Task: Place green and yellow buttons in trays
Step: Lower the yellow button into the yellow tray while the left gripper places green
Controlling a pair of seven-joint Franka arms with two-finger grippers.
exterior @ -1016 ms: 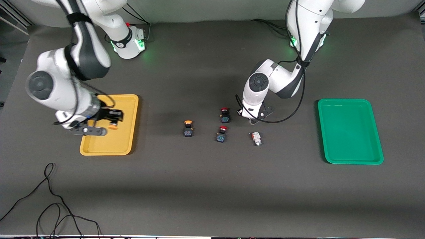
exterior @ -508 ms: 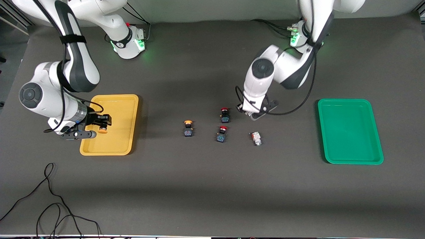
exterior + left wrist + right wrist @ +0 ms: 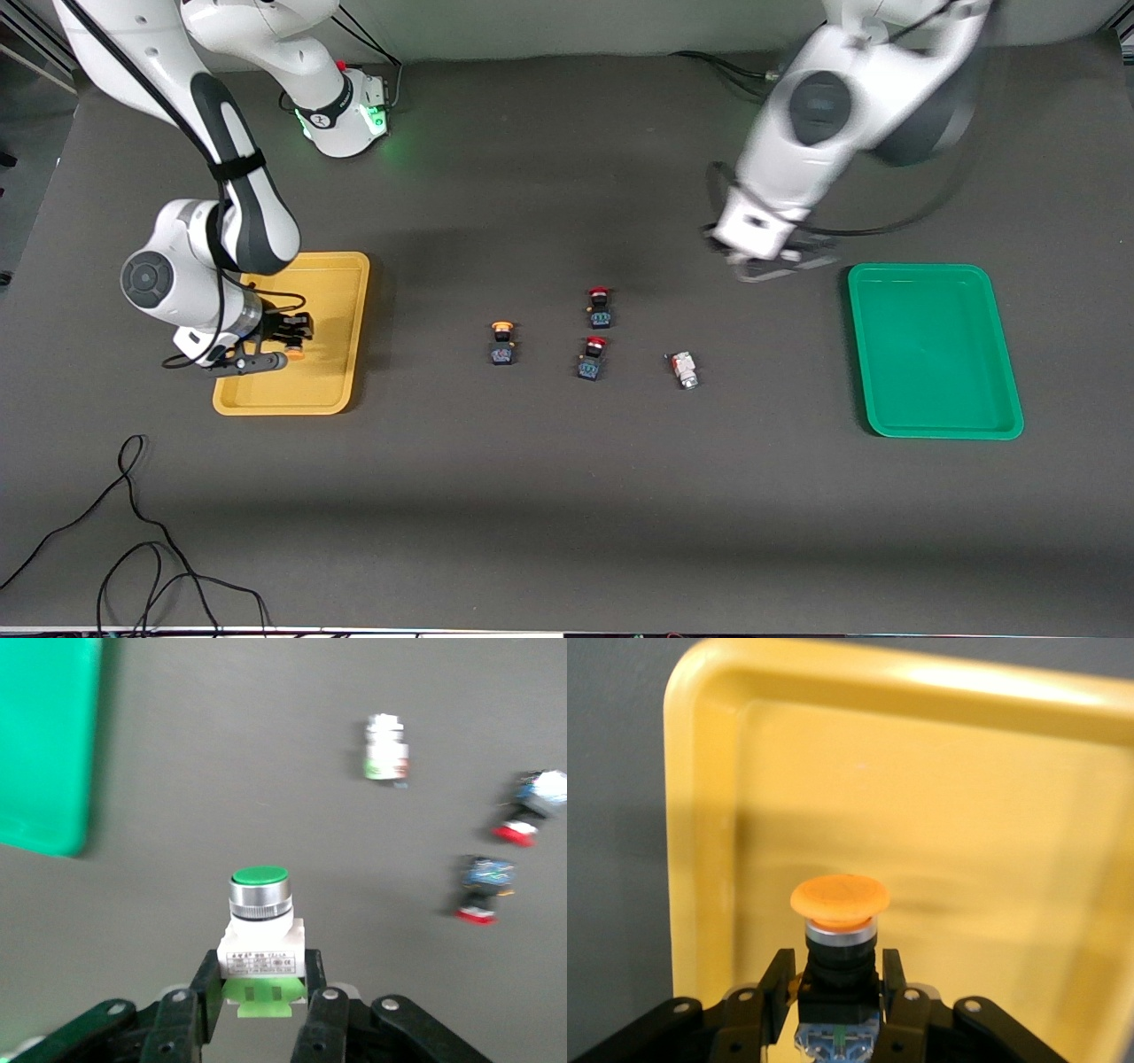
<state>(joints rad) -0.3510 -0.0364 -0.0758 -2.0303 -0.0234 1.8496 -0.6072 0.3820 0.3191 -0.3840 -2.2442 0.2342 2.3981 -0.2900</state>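
Over the shallow yellow plastic tray (image 3: 337, 301), the right gripper (image 3: 288, 341) grips an orange-capped dark switch (image 3: 295, 354). The left gripper (image 3: 769, 263) hangs over bare table beside the green plastic tray (image 3: 935, 354). Mid-table sit another orange-capped switch (image 3: 502, 343), two red-capped dark switches (image 3: 600, 307) (image 3: 591, 358), and, at four o'clock from them, a whitish-silver switch (image 3: 683, 369).

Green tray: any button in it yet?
No, the green tray lies bare in the front view; the left claw grips a green button over the table, short of the tray.
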